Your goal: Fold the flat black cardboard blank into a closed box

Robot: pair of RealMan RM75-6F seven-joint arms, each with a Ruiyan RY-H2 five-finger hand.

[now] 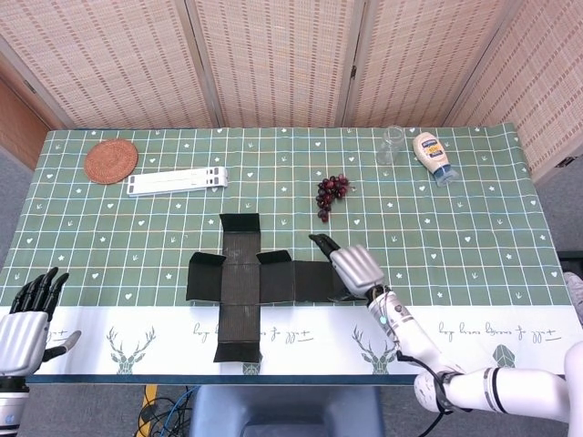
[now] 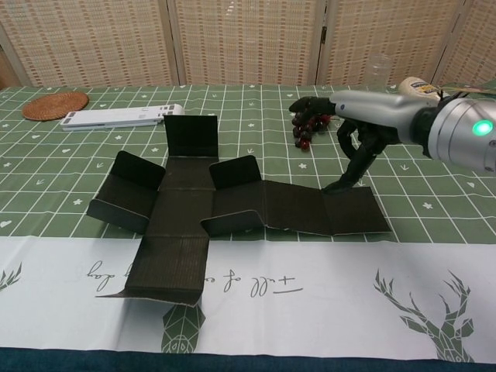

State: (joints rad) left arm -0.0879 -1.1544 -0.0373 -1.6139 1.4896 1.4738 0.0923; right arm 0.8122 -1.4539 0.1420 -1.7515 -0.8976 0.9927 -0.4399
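Note:
The black cardboard blank (image 1: 246, 280) lies spread out in a cross shape on the green tablecloth, partly over the white front strip. Several of its flaps (image 2: 234, 171) stand partly raised, and the long right panel (image 2: 325, 209) lies flat. My right hand (image 2: 358, 128) hovers over the right end of that panel with its fingers spread and pointing left, nearly level. Its thumb tip is above the panel. It holds nothing. In the head view the right hand (image 1: 352, 265) covers the blank's right end. My left hand (image 1: 27, 314) waits off the table's front left corner, fingers apart and empty.
A bunch of dark grapes (image 2: 304, 124) lies just behind the right hand. Further back stand a clear glass (image 1: 392, 144) and a lying mayonnaise bottle (image 1: 434, 157). A white flat bar (image 1: 176, 181) and a woven coaster (image 1: 110, 160) sit at the back left.

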